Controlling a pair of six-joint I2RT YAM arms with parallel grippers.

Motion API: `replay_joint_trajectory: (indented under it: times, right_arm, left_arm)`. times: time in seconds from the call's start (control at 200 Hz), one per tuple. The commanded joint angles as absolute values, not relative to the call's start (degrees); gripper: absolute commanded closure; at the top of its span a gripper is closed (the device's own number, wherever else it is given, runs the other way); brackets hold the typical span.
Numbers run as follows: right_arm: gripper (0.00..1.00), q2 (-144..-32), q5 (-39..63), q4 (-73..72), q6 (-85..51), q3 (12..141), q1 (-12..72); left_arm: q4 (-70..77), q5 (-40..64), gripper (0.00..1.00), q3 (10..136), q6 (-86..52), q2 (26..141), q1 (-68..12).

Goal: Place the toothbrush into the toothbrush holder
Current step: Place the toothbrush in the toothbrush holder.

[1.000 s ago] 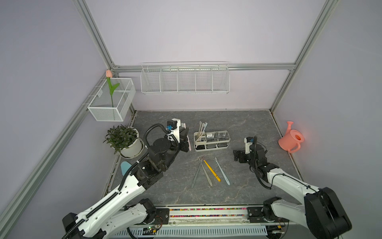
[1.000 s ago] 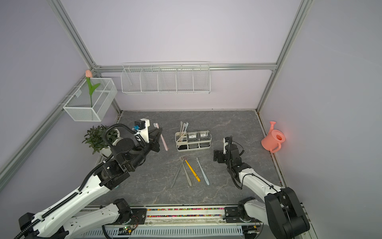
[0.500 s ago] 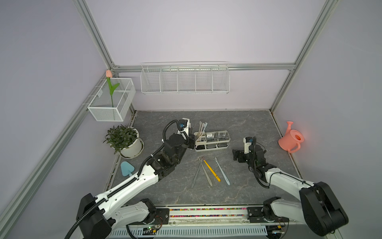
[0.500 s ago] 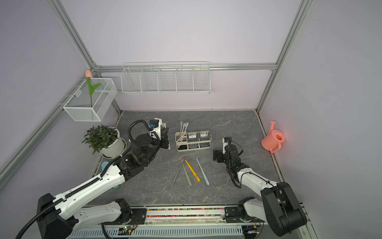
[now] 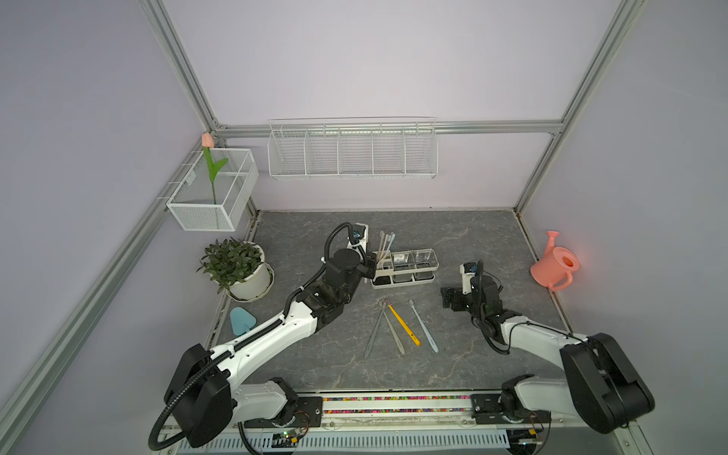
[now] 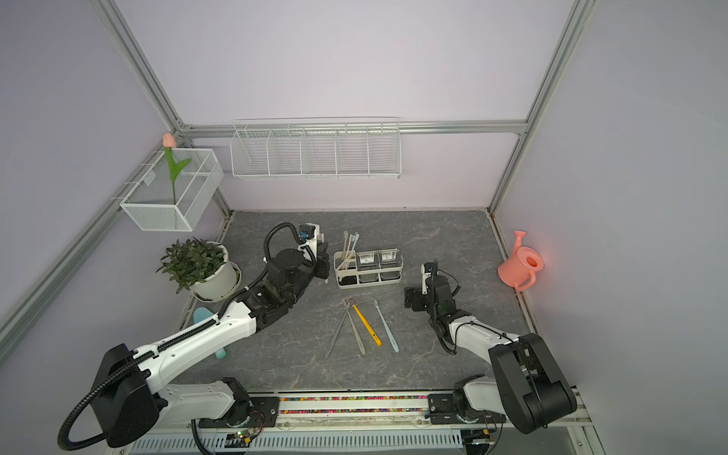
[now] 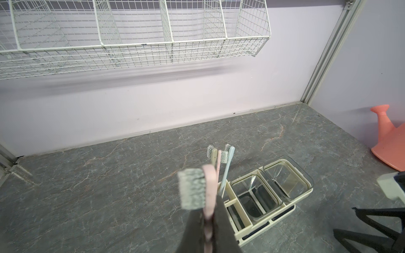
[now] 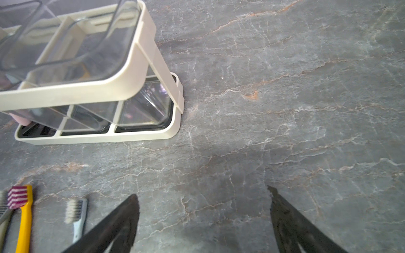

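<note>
Grey marble table (image 5: 453,236) isn't our worry, the light-looking toothbrush holder (image 8: 76,93) is. Left pincer (image 7: 207,210) clamps the pink toothbrush (image 7: 209,181) just beside its crowded end slot; right pincer (image 8: 202,191) gapes idle. We reckon the handle could shove the three standing brushes (image 7: 229,157).

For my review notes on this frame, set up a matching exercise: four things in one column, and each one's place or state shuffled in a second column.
Column one:
1. pink toothbrush
2. yellow toothbrush
3. right pincer
4. watering can

Column two:
a. open, holding nothing
b. lying flat on the table
c. clamped in the left pincer
d. upright at the table's edge, on the right arm's side

Pairs: 1-c, 2-b, 3-a, 4-d
</note>
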State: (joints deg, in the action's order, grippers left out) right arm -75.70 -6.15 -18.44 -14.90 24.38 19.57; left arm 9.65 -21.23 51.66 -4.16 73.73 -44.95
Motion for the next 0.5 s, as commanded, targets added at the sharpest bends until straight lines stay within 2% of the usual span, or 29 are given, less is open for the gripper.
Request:
replay_joint_trajectory:
  times: [0.0, 0.495]
  right_arm:
    - [0.06, -76.92, -5.20, -18.60, -13.80, 25.94, 19.25]
    - [0.06, -77.38, -4.83, -18.11, -13.80, 26.23, 19.25]
  left_arm:
    - [14.38, -19.24, 0.94, 54.83, -2.96, 76.78, -44.57]
    - [21.87, -17.59, 0.94, 59.68, 1.00, 83.77, -44.38]
